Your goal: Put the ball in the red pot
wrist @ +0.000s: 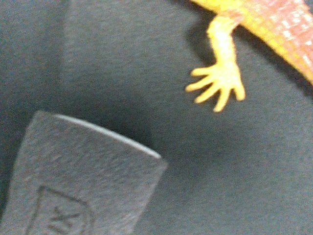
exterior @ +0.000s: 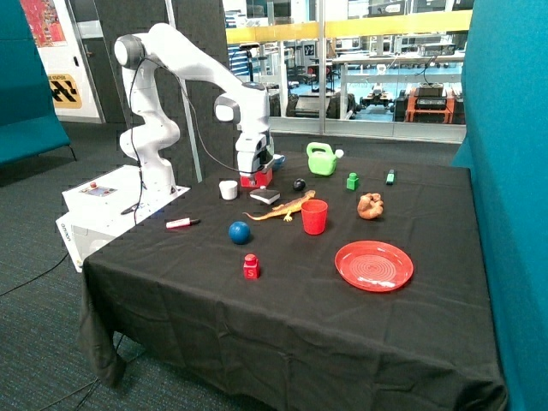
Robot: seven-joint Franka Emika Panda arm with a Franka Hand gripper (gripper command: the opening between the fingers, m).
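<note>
The smooth dark blue ball [exterior: 239, 232] lies bare on the black tablecloth [exterior: 291, 317], well in front of the pincer [exterior: 255, 178] and apart from it, so nothing of the task looks done: the ball is neither picked up nor moved.

The square bright red pot [exterior: 259, 177] stands right at the pincer, partly hidden behind its tip; whether the pincer is spread, closed or pinching the pot, I cannot tell.

Just beside the pincer lie a flat dark block [exterior: 265, 196] and an orange-yellow toy lizard [exterior: 283, 206]; the wrist view shows its splayed foot [wrist: 218, 83].

Further from the pincer are a round red plastic cup [exterior: 314, 216] and a flat red plate [exterior: 373, 265].

Behind the table, glass walls open onto a workshop.
</note>
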